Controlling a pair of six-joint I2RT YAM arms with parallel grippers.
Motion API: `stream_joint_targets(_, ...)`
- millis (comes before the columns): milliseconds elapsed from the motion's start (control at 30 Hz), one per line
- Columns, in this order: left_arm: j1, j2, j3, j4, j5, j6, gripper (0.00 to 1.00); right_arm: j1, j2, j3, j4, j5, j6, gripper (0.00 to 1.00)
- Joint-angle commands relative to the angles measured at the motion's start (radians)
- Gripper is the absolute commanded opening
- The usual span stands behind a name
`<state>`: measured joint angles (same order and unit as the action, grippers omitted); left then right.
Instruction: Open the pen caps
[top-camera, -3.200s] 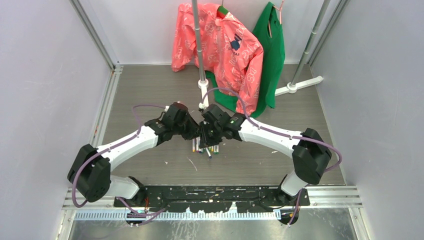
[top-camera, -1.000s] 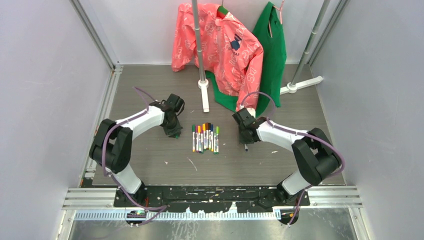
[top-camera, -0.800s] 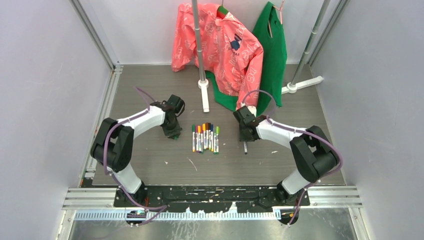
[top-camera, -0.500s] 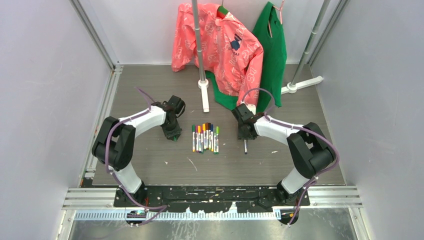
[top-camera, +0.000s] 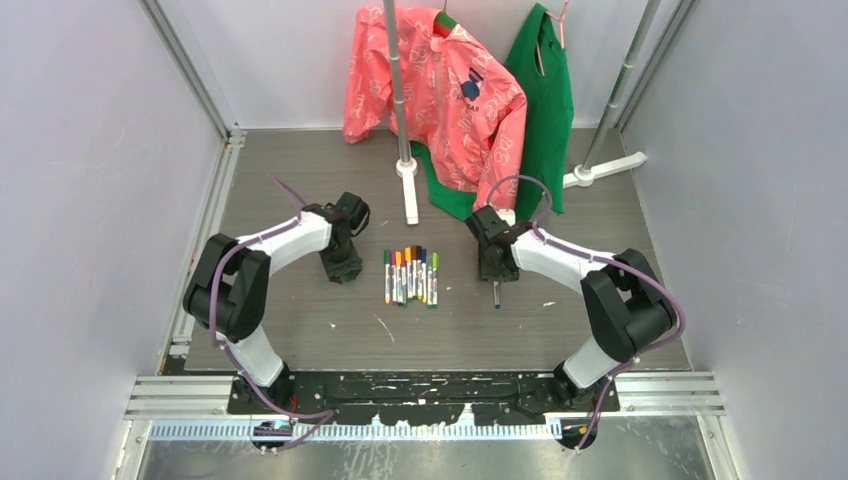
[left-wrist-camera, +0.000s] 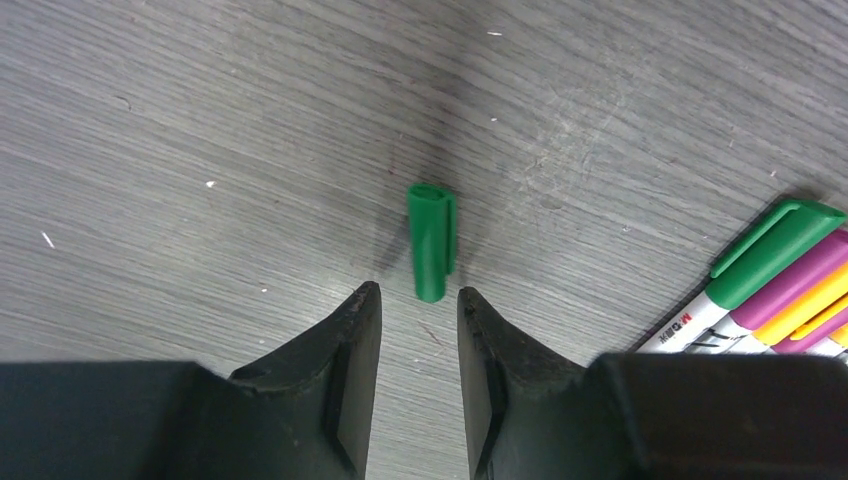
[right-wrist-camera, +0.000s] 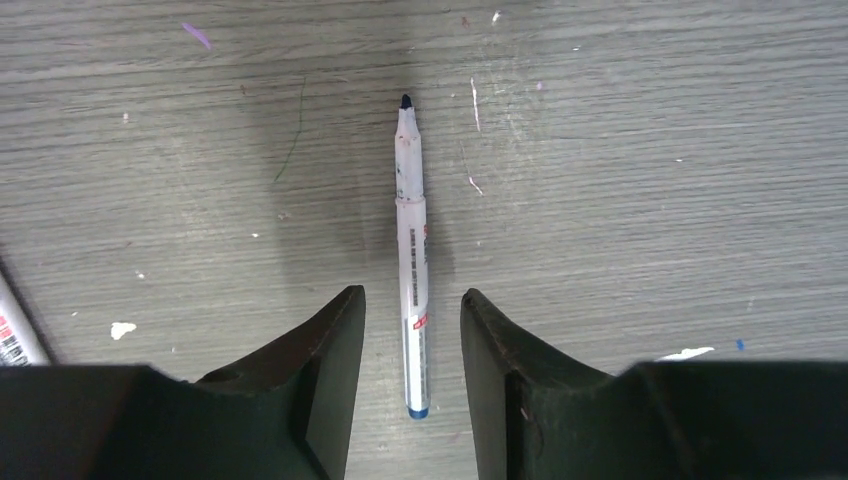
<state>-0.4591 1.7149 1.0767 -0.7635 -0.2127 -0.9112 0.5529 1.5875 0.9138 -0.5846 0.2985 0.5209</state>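
Green plastic, short and stubby: the pen cap (left-wrist-camera: 432, 243) lies on its side on the grey wood-grain desk (left-wrist-camera: 200, 120), off any pen, a little way left of the row of pens (top-camera: 410, 275). My left fingers (left-wrist-camera: 365, 310) stand apart with its near end at the mouth of the gap. They touch nothing, so the cap rests on the desk alone. I judge it sits out here so that it does not get mixed in with the pens that are not yet opened. The nearest of those, green, purple and yellow caps on whitish barrels, show at the edge of my left wrist view. On the other side, a little way right of the row, the bare pen (right-wrist-camera: 411, 250) lies flat with its dark tip exposed and pointing away from me. Its back end lies between my right fingers (right-wrist-camera: 350, 310), which are spread with desk showing on both sides of the barrel, so they are not clamped on it. Keeping cap and barrel on opposite sides of the row makes sense to me: one arm pulls each half, and each half ends up on that arm's own side. The row itself looks fully capped and tidy, side by side, so most of the job is ahead. Beyond the row, at the far end of the desk, a pink garment (top-camera: 440, 90) and a green garment (top-camera: 545, 100) hang by a rack pole (top-camera: 400, 100), well apart from my work.
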Motion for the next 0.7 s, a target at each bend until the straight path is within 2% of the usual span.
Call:
stream_joint_targets(0, -0.003, -0.056, 0.026, -0.038, -0.039, -0.018, 0.35, 0.001, -0.088, 0.071, -0.069, 0.022, -0.02, 0.47)
stream_joint_targets(233, -0.004, -0.11, 0.045, -0.047, -0.032, -0.027, 0.4, 0.042, -0.125, 0.141, -0.133, 0.025, -0.025, 0.47)
stream_joint_targets(367, -0.004, -0.146, 0.056, -0.055, -0.016, -0.031, 0.47, 0.093, -0.115, 0.183, -0.148, 0.01, -0.01, 0.48)
stream_joint_targets(667, -0.003, -0.251, 0.062, -0.108, 0.015, -0.049, 0.69, 0.219, 0.008, 0.272, -0.116, -0.014, 0.055, 0.48)
